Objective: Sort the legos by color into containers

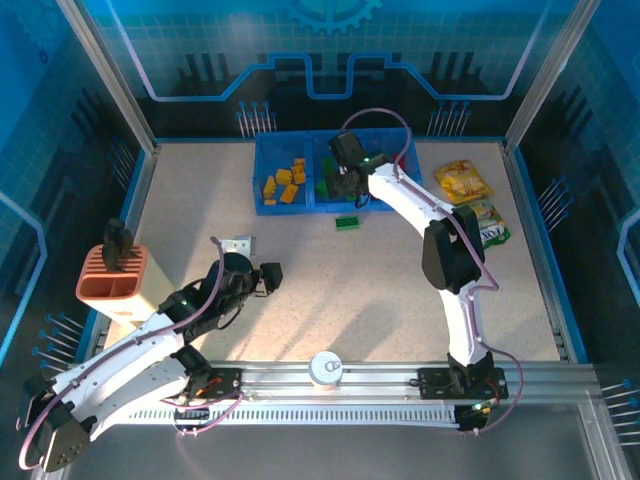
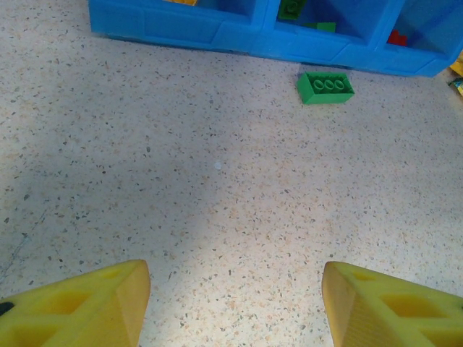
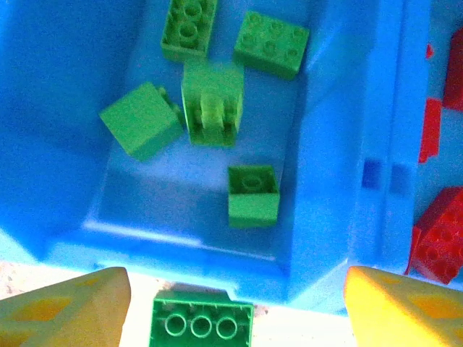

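Now the green brick (image 3: 202,325) lies on the table (image 2: 217,202) just outside the blue tray's (image 3: 181,256) wall, the right gripper's open jaws still up over the tray. Best to move over the brick, drop straight, pinch across it, then clear that wall. The left gripper (image 2: 235,289) hangs open, well short.

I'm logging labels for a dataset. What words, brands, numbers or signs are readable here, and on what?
No text reads clearly in any view.
Yellow snack packet: printed, but too small and blurred to read.
Green snack packet: printed, but too blurred to read.
Gear emblem on the back wall: a graphic, no words.
Green brick on the table: no lettering can be made out on its studs.
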Controlling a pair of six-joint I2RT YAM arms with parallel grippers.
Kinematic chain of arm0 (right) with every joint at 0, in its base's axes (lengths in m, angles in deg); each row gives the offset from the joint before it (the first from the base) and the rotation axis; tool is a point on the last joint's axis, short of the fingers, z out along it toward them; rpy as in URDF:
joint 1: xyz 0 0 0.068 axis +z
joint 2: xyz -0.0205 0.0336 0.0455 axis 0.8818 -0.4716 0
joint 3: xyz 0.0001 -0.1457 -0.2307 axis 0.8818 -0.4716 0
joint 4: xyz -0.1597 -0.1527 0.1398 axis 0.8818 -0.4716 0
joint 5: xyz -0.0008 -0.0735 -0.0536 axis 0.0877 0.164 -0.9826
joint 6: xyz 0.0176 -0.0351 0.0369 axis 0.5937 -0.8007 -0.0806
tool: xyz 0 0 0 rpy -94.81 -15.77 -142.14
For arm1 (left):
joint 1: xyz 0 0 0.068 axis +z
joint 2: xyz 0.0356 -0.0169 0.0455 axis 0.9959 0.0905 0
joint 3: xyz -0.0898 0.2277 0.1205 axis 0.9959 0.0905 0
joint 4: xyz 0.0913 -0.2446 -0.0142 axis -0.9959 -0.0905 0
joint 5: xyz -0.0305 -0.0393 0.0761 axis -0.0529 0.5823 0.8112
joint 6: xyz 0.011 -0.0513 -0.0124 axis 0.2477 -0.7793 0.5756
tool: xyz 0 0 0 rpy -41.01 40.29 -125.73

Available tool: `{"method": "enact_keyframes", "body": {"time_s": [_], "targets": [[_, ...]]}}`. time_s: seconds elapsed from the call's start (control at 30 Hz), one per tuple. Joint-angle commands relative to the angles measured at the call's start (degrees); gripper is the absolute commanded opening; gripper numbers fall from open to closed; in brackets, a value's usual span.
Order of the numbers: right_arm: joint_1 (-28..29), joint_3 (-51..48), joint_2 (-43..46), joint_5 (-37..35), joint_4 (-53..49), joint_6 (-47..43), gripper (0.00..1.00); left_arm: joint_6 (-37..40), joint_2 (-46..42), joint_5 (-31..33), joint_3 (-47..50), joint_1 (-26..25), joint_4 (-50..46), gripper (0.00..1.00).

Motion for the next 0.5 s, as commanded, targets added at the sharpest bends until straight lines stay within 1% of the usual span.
{"method": "enact_keyframes", "body": {"time_s": [0.0, 0.13, 0.3, 0.33, 0.37, 0.4, 0.47], "targets": [[1.0, -4.2, 4.5, 0.2, 0.9, 0.2, 0.79, 0.5, 0.4, 0.8, -0.3, -0.4, 0.3, 0.65], [1.1, -9.4, 6.2, 1.9, 2.9, 1.2, 0.84, 0.7, 1.1, 0.7, -0.5, -0.4, 0.8, 0.65], [1.6, -15.1, 6.8, 3.6, 5.8, 2.4, 0.87, 0.7, 1.4, 0.6, -0.4, -0.4, 0.9, 0.65], [1.6, -15.9, 6.7, 3.7, 6.2, 2.7, 0.88, 0.7, 1.4, 0.6, -0.4, -0.4, 0.7, 0.65], [1.7, -16.8, 6.7, 3.9, 6.9, 2.8, 0.94, 0.7, 1.3, 0.7, -0.4, -0.4, 0.6, 0.65], [1.7, -17.5, 6.6, 4.1, 7.5, 2.9, 0.96, 0.7, 1.3, 0.7, -0.3, -0.4, 0.5, 0.65], [1.7, -18.2, 6.1, 4.7, 8.2, 3.1, 0.96, 0.7, 1.0, 0.8, -0.2, -0.4, 0.2, 0.65]]}}
